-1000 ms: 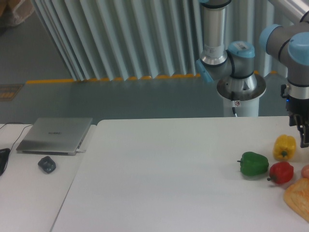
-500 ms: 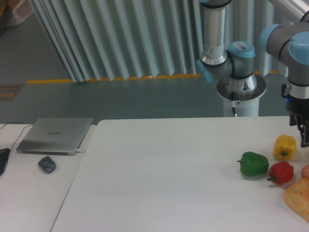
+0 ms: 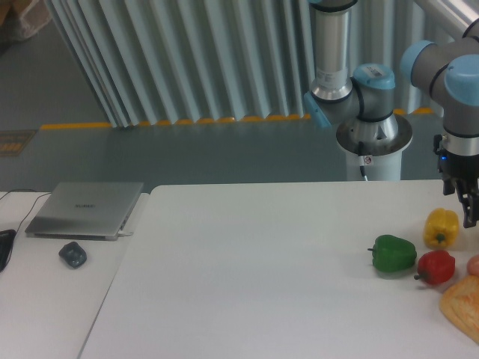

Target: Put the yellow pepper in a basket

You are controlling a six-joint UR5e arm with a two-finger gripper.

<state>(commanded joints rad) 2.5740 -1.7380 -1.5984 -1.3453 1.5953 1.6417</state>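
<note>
The yellow pepper [image 3: 441,227] sits near the table's [image 3: 262,262] right edge. The gripper [image 3: 470,209] hangs high above the table; it is fully open.

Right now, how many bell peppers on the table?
3, clustered near the right edge: yellow pepper farthest back, green pepper to its front-left, red pepper nearest the camera. More may sit beyond the frame's right edge.

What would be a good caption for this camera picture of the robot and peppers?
Robot gripper hovers high above the table, with yellow pepper, green pepper and red pepper nearby.
</note>
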